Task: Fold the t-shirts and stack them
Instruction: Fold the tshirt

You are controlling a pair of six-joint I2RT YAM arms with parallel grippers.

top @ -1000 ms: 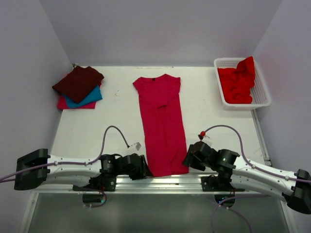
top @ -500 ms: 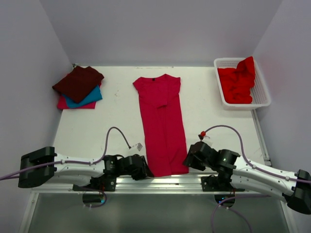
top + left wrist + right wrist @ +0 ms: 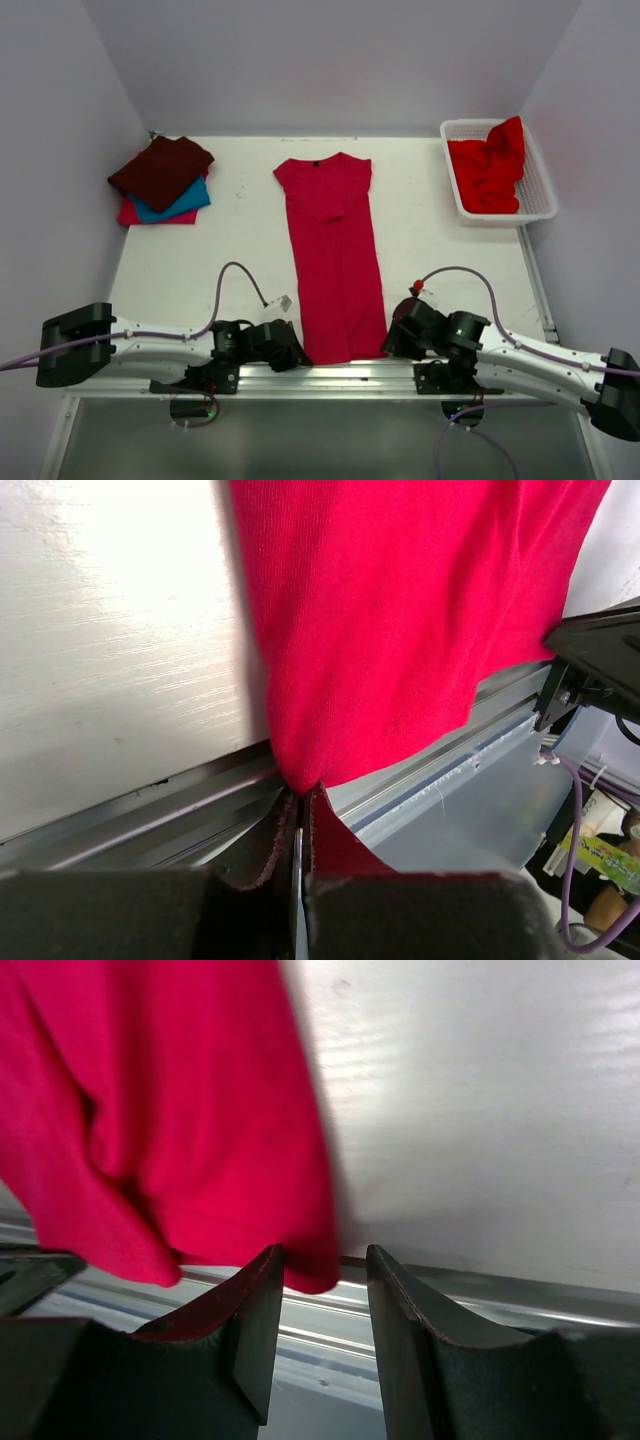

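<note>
A crimson-pink t-shirt [image 3: 335,260], folded into a long strip, lies down the middle of the table with its hem at the near edge. My left gripper [image 3: 298,352] is shut on the hem's left corner; in the left wrist view the gripper [image 3: 297,792] pinches the cloth [image 3: 400,630] at its tips. My right gripper [image 3: 388,343] is open at the hem's right corner. In the right wrist view the gripper [image 3: 322,1260] has the corner of the shirt [image 3: 180,1110] hanging between its fingers. A bright red t-shirt [image 3: 487,172] lies in the basket.
At the back left is a stack: a dark maroon shirt [image 3: 160,168] on a teal one [image 3: 185,203] on a pink-red one [image 3: 130,213]. A white lattice basket [image 3: 540,205] stands at the back right. The table's metal front rail [image 3: 150,815] runs just under both grippers.
My right gripper has moved a little toward the near edge, by the hem's right corner. The left gripper and the shirt have barely moved.
</note>
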